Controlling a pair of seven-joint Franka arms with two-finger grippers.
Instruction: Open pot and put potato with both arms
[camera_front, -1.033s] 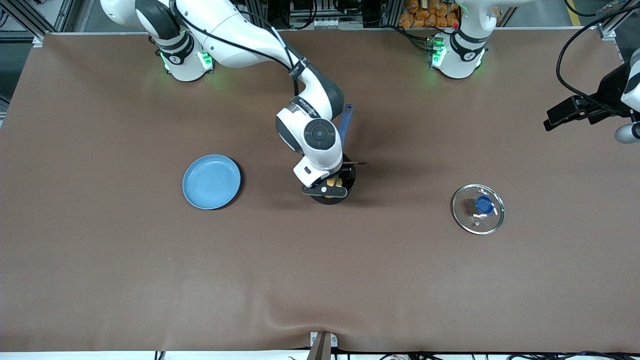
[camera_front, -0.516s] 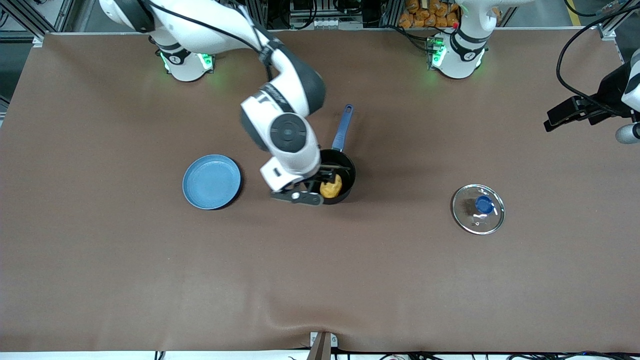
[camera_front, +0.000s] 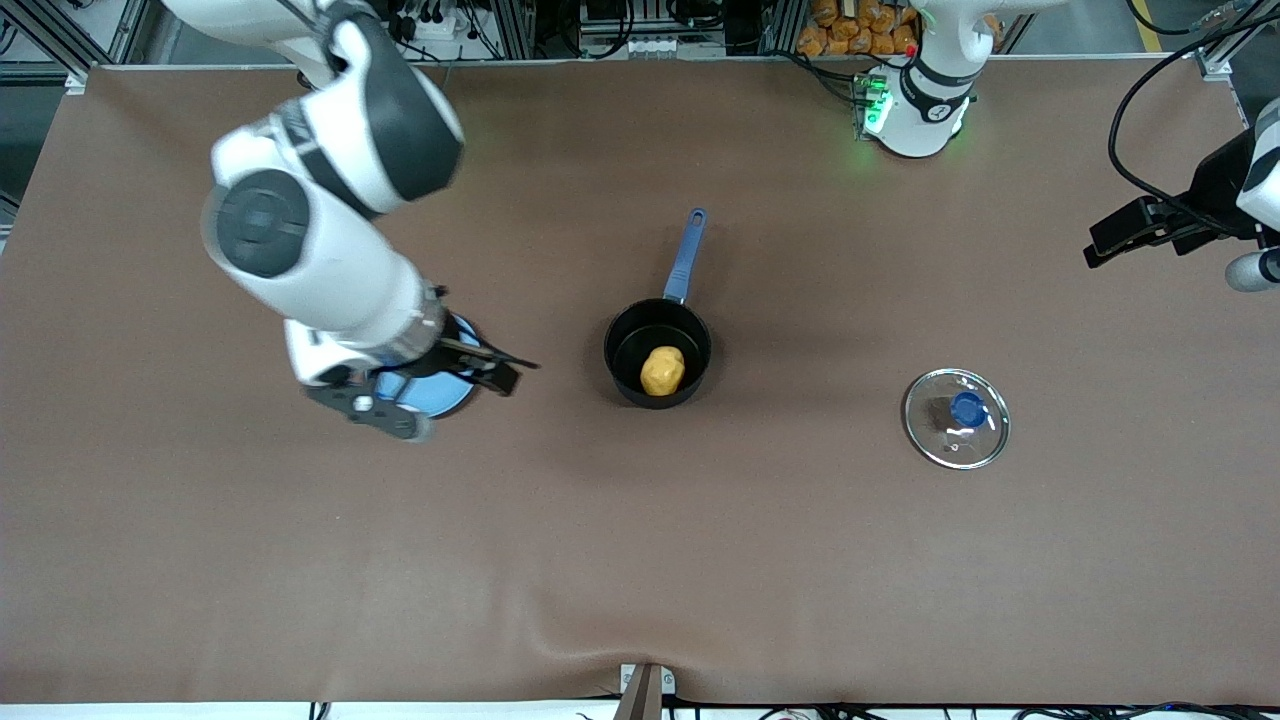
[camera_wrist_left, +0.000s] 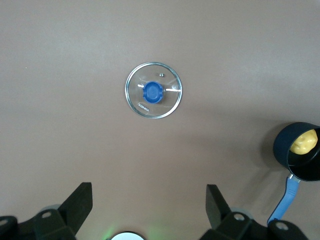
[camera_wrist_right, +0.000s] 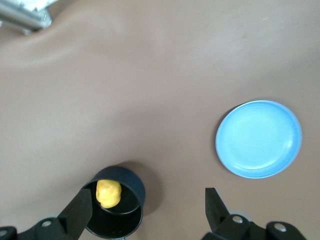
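- We see the potato inside the pot, handle toward 12 o'clock.
- The right tool hangs wide and empty over the plate.
- The left tool, wide and empty, waits above the table; the lid lies at the pot's 3 o'clock.

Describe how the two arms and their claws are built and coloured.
Both arms have glossy white shells with dark grey joints. The right arm has a round grey disc cap at its wrist; the left arm has a green-lit base. The right claw and left claw are black two-finger units; black cables loop above the left one.
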